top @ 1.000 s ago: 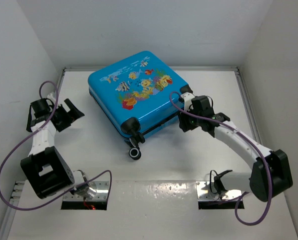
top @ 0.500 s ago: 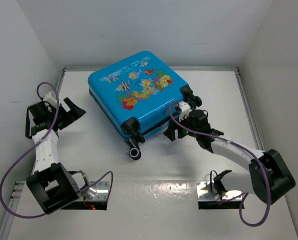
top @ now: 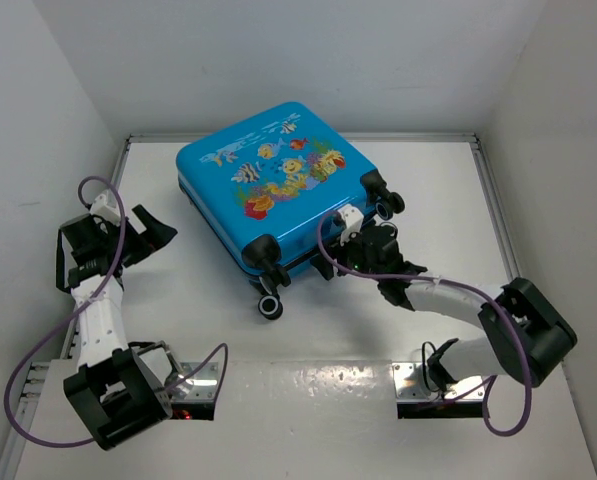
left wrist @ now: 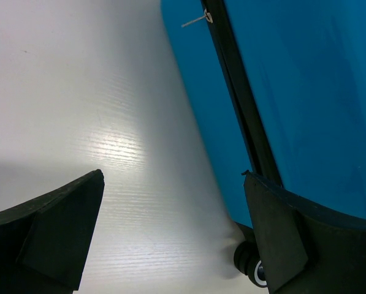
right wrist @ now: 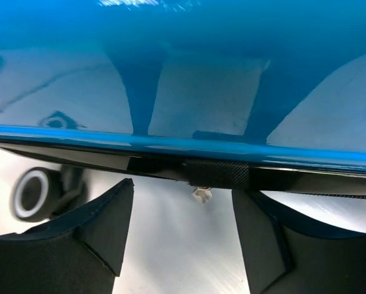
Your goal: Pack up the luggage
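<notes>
Left pincer (left wrist: 173, 177) apart, right pincer (right wrist: 183, 187) apart beside luggage (top: 268, 190) — small dangling tag (right wrist: 200, 195) blurred

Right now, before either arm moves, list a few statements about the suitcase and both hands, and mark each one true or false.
1. The luggage lies flat with its fish print facing up. True.
2. The left hand is clamped on the luggage. False: it is open and sits apart from it, off to its left.
3. The right hand is at the wheeled edge of the luggage, with its jaws apart. True.
4. The luggage is open, with its lining showing. False: both shells are closed together.
5. In the right wrist view, a small zipper pull hangs below the zipper band, in line with the gap between the fingers. True.
</notes>
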Controlling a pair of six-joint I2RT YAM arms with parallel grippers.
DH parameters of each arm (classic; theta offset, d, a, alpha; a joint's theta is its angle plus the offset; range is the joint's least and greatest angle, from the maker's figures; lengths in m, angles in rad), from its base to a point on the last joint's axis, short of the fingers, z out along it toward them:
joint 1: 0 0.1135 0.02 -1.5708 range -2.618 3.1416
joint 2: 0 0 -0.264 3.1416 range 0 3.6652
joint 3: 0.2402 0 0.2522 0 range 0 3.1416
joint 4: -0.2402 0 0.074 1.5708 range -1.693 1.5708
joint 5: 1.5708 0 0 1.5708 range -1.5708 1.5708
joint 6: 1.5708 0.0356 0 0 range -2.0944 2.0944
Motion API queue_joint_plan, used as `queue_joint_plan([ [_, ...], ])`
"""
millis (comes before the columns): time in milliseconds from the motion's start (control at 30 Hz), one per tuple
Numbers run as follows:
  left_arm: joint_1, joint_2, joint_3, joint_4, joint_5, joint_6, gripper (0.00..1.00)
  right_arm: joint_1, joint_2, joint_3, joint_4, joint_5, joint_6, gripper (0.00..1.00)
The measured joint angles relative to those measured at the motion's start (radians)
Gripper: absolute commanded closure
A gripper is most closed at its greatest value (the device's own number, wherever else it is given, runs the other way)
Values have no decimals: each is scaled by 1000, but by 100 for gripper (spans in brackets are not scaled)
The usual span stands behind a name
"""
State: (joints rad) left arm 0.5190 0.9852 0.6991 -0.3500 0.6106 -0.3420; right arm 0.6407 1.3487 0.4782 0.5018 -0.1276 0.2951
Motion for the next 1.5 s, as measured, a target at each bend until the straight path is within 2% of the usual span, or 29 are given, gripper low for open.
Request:
queue_joint_plan([
  [267, 0, 0, 0, 0, -1, 0, 0, 5, 56, 0, 29, 76, -37, 51],
  [433, 0, 9, 0, 0, -3, -1, 0, 8, 60, 0, 48, 85, -34, 78],
  [467, 0, 10, 0, 0, -6, -2, 0, 8, 60, 0, 50, 74, -30, 89],
  [567, 0, 6, 0, 0, -17, -6, 0, -8, 60, 0, 54, 41, -18, 100],
  [967, -58, -64, 2, -13, -51, 5, 0, -67, 34, -17, 61, -54, -11, 100],
  [1067, -96, -73, 49, -70, -30, 50, 0, -74, 34, -18, 63, -68, -31, 100],
  [1300, -384, -40, 244, -230, -122, 158, 0, -76, 34, 8, -10, -63, -140, 100],
  [1500, -590, -22, 338, -344, -200, 66, 0, -64, 47, 67, -100, -54, -200, 100],
])
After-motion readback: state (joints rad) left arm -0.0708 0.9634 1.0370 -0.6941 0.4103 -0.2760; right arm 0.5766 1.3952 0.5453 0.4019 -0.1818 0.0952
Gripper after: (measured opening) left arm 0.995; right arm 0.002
